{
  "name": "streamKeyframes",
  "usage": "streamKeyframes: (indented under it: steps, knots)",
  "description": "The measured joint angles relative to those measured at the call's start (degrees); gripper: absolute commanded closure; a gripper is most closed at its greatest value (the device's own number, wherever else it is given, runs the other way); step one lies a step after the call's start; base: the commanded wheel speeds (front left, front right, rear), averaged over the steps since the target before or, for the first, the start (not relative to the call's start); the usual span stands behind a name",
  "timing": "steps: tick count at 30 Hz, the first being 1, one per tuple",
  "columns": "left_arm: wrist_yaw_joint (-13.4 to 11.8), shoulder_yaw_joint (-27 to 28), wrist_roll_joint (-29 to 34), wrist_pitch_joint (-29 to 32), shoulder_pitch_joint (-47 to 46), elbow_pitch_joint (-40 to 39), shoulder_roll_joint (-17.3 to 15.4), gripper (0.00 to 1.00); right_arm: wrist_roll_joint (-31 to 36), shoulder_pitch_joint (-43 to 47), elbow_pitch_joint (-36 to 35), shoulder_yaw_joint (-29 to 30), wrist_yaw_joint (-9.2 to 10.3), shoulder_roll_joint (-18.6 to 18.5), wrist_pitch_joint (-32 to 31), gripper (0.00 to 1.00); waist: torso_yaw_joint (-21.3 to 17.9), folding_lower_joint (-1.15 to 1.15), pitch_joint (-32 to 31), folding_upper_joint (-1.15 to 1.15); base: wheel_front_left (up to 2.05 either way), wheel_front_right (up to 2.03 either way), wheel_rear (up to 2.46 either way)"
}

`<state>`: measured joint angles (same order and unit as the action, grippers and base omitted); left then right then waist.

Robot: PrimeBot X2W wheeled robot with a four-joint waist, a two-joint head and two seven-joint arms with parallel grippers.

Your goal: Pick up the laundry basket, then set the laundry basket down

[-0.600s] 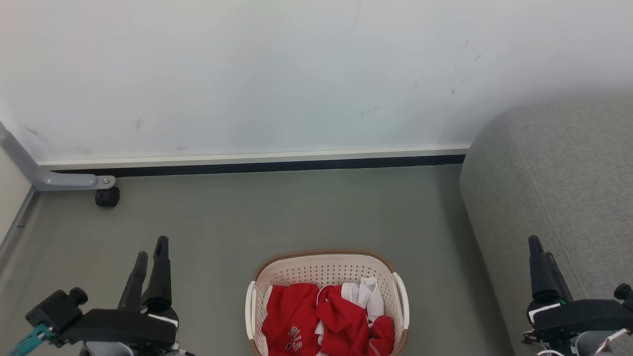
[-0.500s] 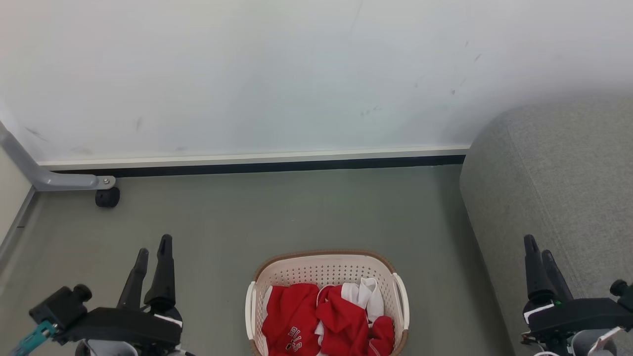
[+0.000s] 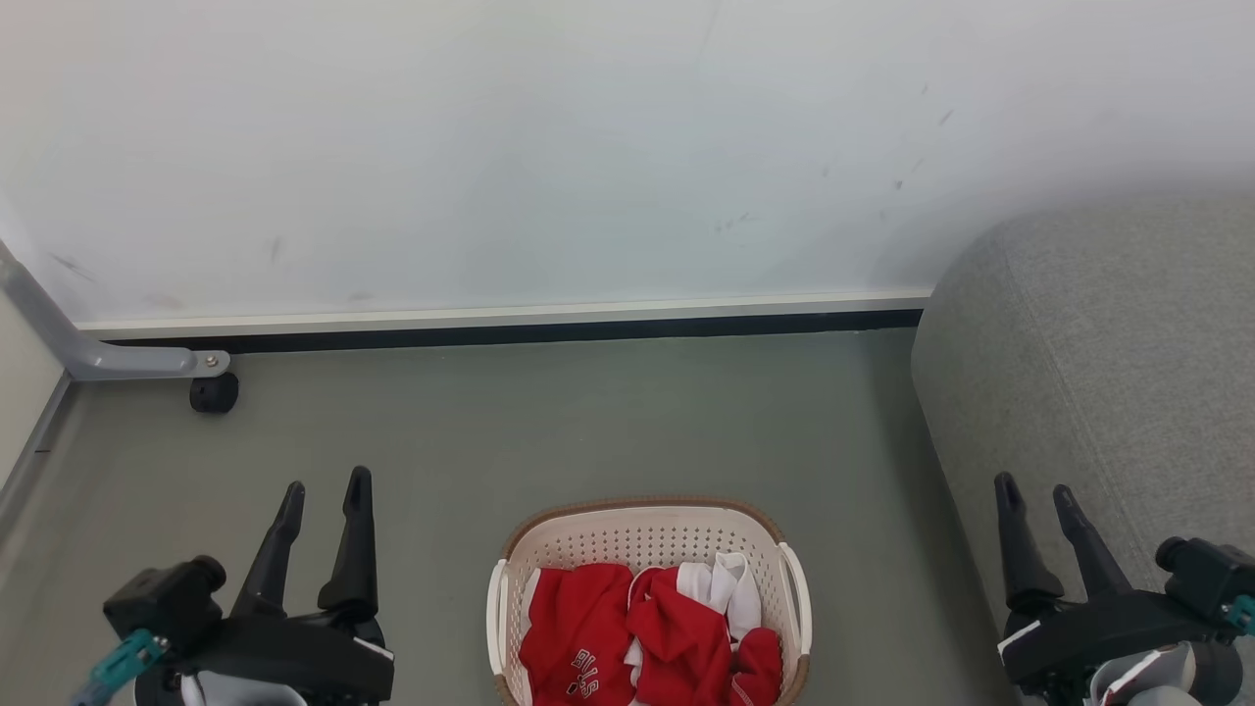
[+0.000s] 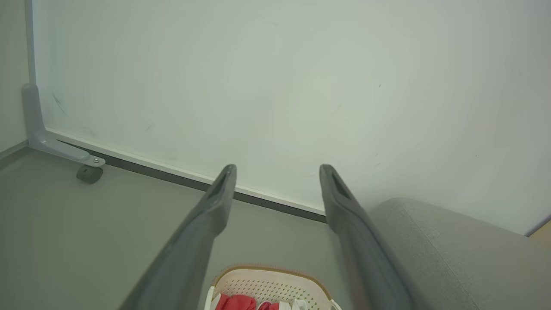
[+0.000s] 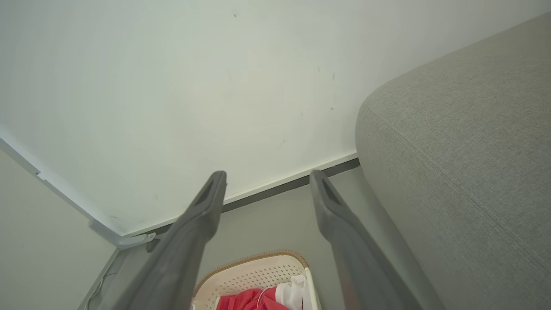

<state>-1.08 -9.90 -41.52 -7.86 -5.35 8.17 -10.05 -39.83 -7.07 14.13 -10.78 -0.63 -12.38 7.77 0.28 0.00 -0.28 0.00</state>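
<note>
Head view: laundry basket (image 3: 647,534) sits on the grey floor (image 3: 549,422), low centre, red and white garments (image 3: 627,628) inside. To its left, left tool (image 3: 326,480) — fingers spread, empty. To its right, right tool (image 3: 1032,483) likewise spread, empty, against grey upholstery (image 3: 1108,373), probably a sofa. Neither touches the basket.

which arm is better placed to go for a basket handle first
Left, probably. The left claw is open, with bare floor between it and the laundry basket. The right claw, also open, sits farther out, beside the grey sofa.
</note>
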Motion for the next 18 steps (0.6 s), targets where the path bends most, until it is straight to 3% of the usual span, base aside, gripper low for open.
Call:
streamKeyframes:
  steps: [18]
  knots:
    - [-3.01,-2.25,10.66,-3.42,1.01,2.92,-0.05,0.00,13.57,-0.43,3.24,-5.11,2.58,-1.83,3.65,0.00,0.07,0.00,-0.12,0.00,0.00,0.00,0.00]
